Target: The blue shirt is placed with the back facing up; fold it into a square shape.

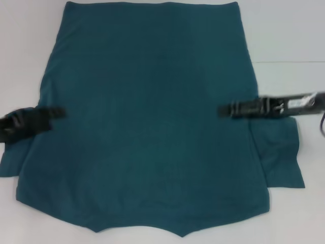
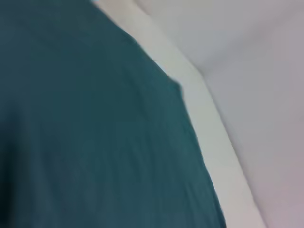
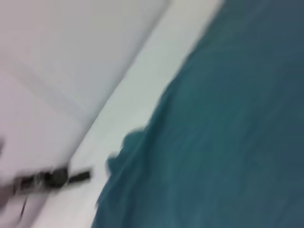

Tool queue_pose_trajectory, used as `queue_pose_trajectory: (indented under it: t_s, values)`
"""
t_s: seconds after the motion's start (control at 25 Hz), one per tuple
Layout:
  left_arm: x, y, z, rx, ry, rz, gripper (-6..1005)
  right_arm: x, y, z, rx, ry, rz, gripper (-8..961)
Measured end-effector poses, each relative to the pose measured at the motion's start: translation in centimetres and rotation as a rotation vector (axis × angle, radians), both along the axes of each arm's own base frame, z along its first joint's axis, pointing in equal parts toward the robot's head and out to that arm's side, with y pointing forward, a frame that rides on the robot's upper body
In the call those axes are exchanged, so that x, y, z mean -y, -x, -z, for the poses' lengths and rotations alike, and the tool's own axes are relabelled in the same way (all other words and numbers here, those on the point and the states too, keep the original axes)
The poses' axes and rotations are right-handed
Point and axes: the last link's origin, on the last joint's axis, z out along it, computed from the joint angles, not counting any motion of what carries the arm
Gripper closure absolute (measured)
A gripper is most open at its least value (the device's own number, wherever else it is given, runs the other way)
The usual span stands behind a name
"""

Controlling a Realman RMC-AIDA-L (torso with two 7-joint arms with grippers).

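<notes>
The shirt [image 1: 147, 117] is seen flat, long axis front-to-back, between left gripper [image 1: 53, 114] and right gripper [image 1: 228, 110] over opposite side edges; finger states cannot be told.

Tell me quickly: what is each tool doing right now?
Left tool: over the shirt's left edge; open or closed cannot be told.
Right tool: over the shirt's right side; cannot be told either.

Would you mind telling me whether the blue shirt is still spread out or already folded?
Spread out: the blue shirt lies flat on the white table, with one sleeve sticking out each side and no fold visible.
</notes>
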Motion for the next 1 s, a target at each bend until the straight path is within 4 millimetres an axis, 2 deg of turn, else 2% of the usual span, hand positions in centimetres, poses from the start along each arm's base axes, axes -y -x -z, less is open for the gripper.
queue_pose_trajectory:
  t_s: [0.16, 0.4, 0.72, 1.0]
  values:
    - [0.0, 1.6, -1.1, 0.108, -0.067, -0.143, 204, -2.2, -0.1, -2.0, -0.038, -0.024, 0.122, 193]
    - [0.2, 3.4, -1.5, 0.127, -0.130, -0.246, 205, -4.2, 0.7, -3.5, -0.019, -0.070, 0.150, 193]
    - [0.0, 5.9, -1.1, 0.093, -0.208, -0.374, 205, -4.4, 1.2, -3.1, -0.020, -0.066, 0.144, 193]
    - [-0.1, 7.3, -0.4, 0.049, -0.249, -0.430, 205, -4.1, 0.4, -3.1, -0.020, -0.066, 0.164, 193]
